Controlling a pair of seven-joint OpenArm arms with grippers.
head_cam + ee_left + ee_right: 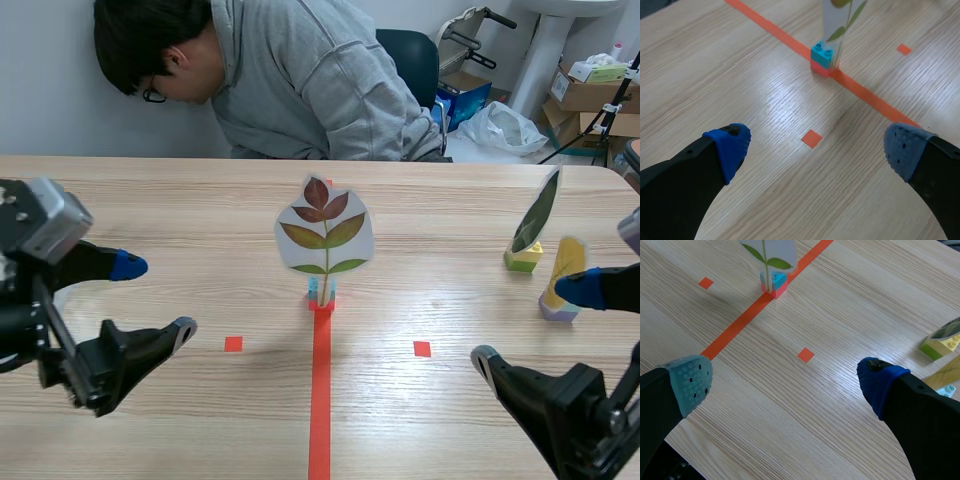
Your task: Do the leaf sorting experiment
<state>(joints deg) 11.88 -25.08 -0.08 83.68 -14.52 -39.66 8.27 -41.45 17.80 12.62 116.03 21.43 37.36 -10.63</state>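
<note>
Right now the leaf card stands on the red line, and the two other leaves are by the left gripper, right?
No. The scene view shows the green leaf and yellow leaf by the right gripper, not the left. The leaf card is on the line.

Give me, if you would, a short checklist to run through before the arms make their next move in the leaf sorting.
1. Left gripper open and empty: ok.
2. Right gripper open and empty: ok.
3. Middle leaf card upright on its block on the tape line: ok.
4. Green leaf card and yellow leaf card standing near the right gripper: ok.
5. Person across from the robot, hands out of the way: cannot tell, hands hidden.
</note>
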